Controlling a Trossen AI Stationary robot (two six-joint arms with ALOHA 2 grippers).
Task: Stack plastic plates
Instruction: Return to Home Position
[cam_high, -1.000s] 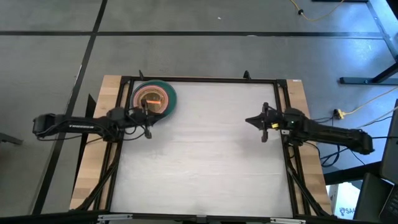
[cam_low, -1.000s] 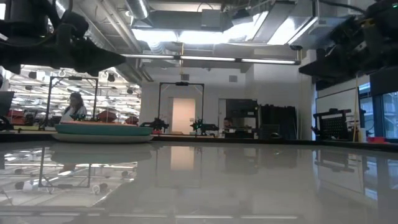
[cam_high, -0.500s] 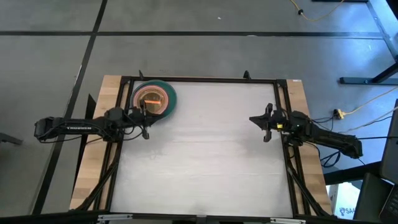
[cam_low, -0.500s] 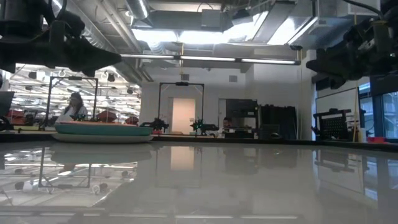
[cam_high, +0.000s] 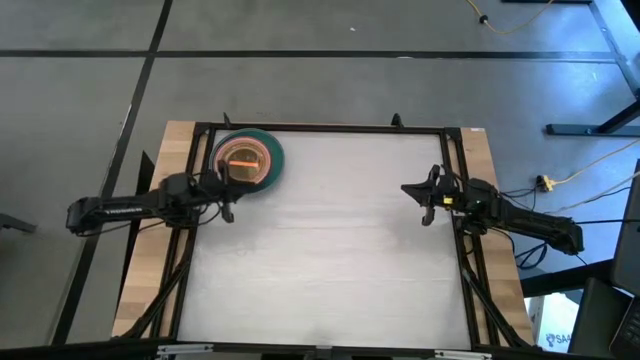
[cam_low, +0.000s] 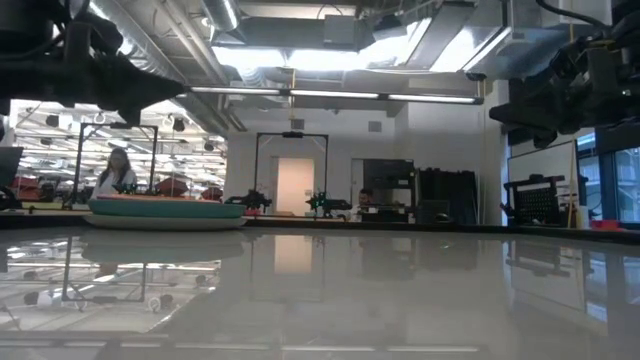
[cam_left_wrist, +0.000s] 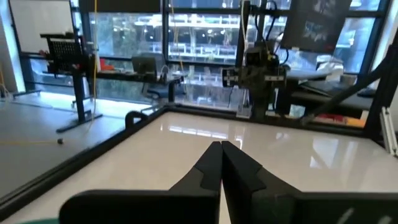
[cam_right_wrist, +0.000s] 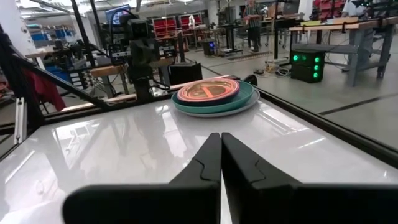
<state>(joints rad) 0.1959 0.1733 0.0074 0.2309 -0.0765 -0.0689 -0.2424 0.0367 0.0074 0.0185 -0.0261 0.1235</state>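
Note:
The plastic plates (cam_high: 247, 158) sit nested in one stack at the table's far left corner, teal green rim outermost, peach and orange on top. The stack (cam_right_wrist: 212, 96) rests flat on the white tabletop; in the low view the stack (cam_low: 165, 212) shows a grey bottom plate under teal. My left gripper (cam_high: 228, 200) hovers just near of the stack, raised, fingers shut (cam_left_wrist: 221, 149). My right gripper (cam_high: 424, 200) hovers at the table's right side, fingers shut (cam_right_wrist: 221, 142). Both hold nothing.
A black frame rail (cam_high: 320, 127) runs around the white tabletop (cam_high: 330, 250). Wooden side strips (cam_high: 150, 280) flank it. A person (cam_low: 117, 172) stands far off in the room behind the table.
My left arm has drawn back toward the table's left edge, away from the stack, its gripper shifting slightly left and near. My right arm has pulled back a little toward the right edge. The plates have stayed put.

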